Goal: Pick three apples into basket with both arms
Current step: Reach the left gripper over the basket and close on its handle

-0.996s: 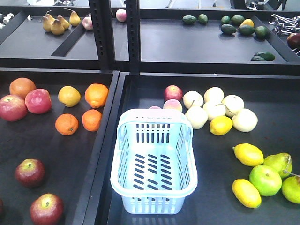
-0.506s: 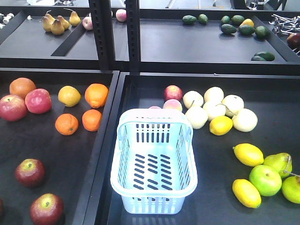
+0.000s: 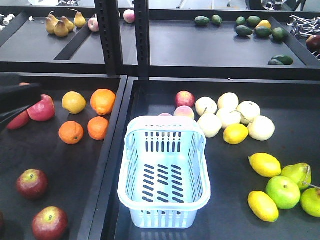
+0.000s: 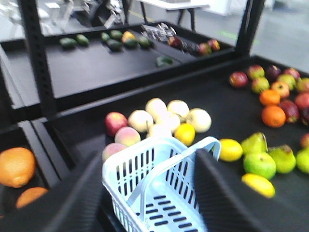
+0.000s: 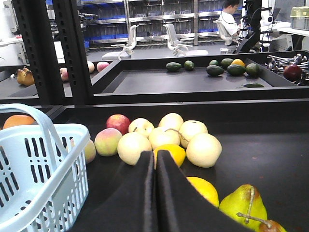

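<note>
**Cropped, covered and blurred**

A dark apple (image 3: 1,220) is cut off by the front view's left edge. A pinkish-red apple (image 3: 19,121) is partly covered by the left arm (image 3: 17,96). The left gripper (image 4: 148,164) is rendered only as two dark blurs.

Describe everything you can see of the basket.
The basket is pale blue-white plastic, rectangular, with slotted walls and floor, a thick rim and a swing handle arching over it. It stands upright and empty on the black tray near its left edge. Pinkish fruit sits just behind its far end; contact cannot be told.
</note>
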